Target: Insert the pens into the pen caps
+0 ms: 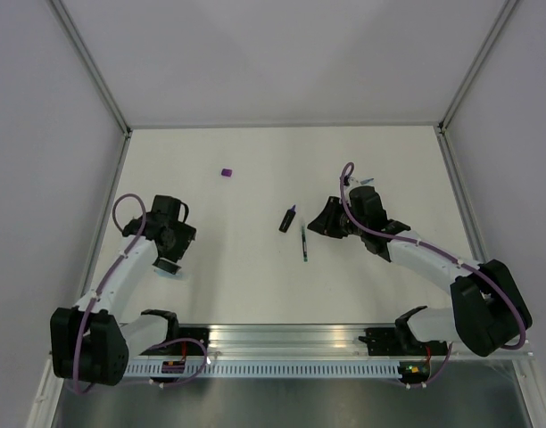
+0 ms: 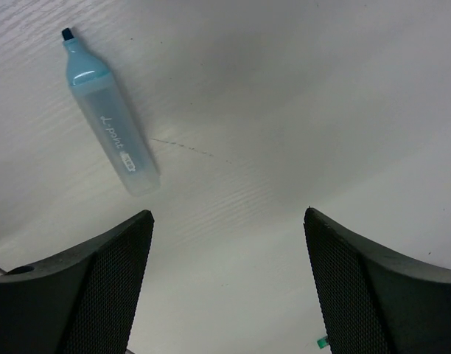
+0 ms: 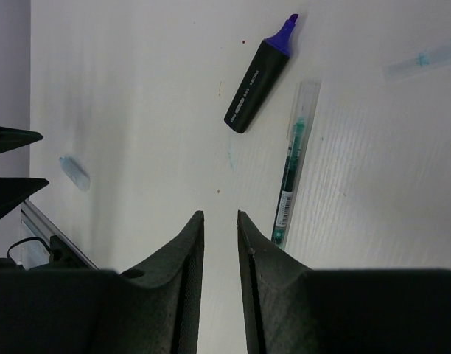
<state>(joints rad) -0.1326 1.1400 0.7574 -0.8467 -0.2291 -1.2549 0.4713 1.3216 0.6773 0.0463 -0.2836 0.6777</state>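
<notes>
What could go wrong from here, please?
The black marker and the thin pen lie close together, so the nearly closed right gripper might knock one while taking the other. The purple cap lies far from both pens. The left gripper, jaws open, holds nothing; the highlighter sits off-centre.

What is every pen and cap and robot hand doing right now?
Light-blue highlighter: uncapped, lying flat.
Black marker: uncapped, purple tip showing, lying flat.
Thin pen: lying flat beside it.
Purple cap: alone, on no pen.
Left gripper: open, empty.
Right gripper: nearly shut, empty.
</notes>
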